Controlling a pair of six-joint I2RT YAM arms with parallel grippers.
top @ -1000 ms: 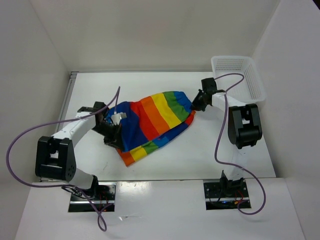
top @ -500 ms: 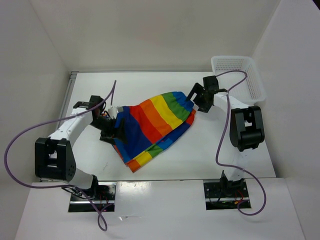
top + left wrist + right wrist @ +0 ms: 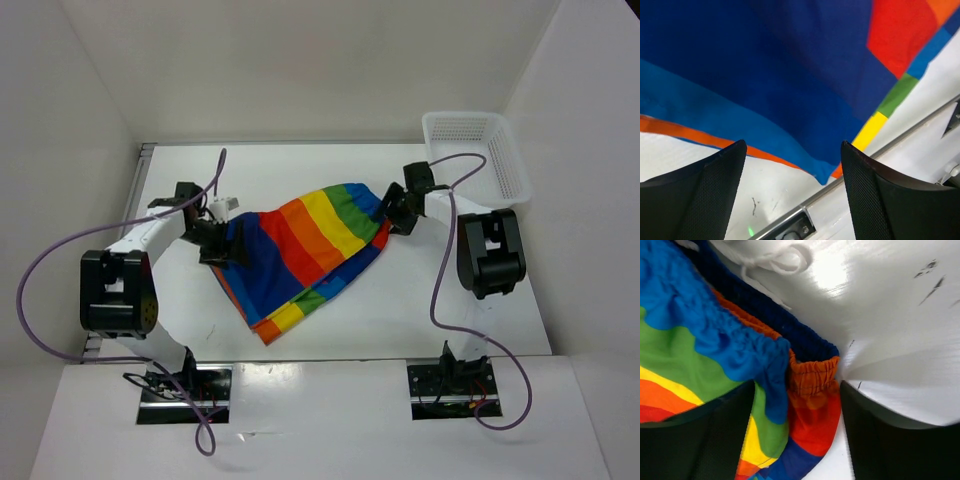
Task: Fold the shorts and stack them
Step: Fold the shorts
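The soft rainbow-striped fabric shorts [image 3: 300,255] are seen lying doubled over and slanted on the white table [image 3: 430,300], between the two arms. The cloth is judged light, limp and easily creased. If it were lifted by one point it would droop, so hold is best taken at two spread places: the thick gathered waistband [image 3: 812,372] near the white drawstring [image 3: 775,260], and the blue hem edge. The left gripper [image 3: 792,145] is held wide above that blue edge and the right gripper [image 3: 796,387] wide over the waistband, with nothing clamped by either. The white plastic mesh basket [image 3: 515,170] stands well apart at the far right, and nothing is seen in it.
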